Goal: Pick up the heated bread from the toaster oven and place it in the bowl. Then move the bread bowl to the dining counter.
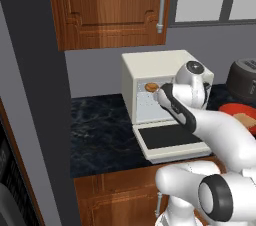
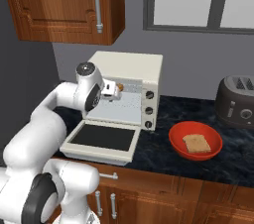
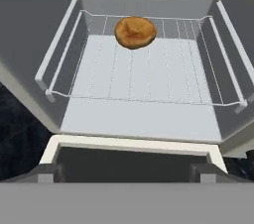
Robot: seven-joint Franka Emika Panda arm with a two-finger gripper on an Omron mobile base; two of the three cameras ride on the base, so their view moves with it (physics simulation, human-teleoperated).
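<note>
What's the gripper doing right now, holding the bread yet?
Gripper: open and empty, aimed into the toaster oven; the bread sits on the rack at the back, untouched.

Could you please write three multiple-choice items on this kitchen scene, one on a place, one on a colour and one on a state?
1. Where is the heated bread?
A. on the rack at the back of the toaster oven
B. in the bowl
C. on the oven door

2. What colour is the bowl?
A. blue
B. red
C. white

3. How is the toaster oven's door?
A. shut
B. missing
C. dropped open

Answers: 1 A, the hand view shows it far back on the rack; 2 B, bright red beside the oven; 3 C, it lies flat in front.
</note>
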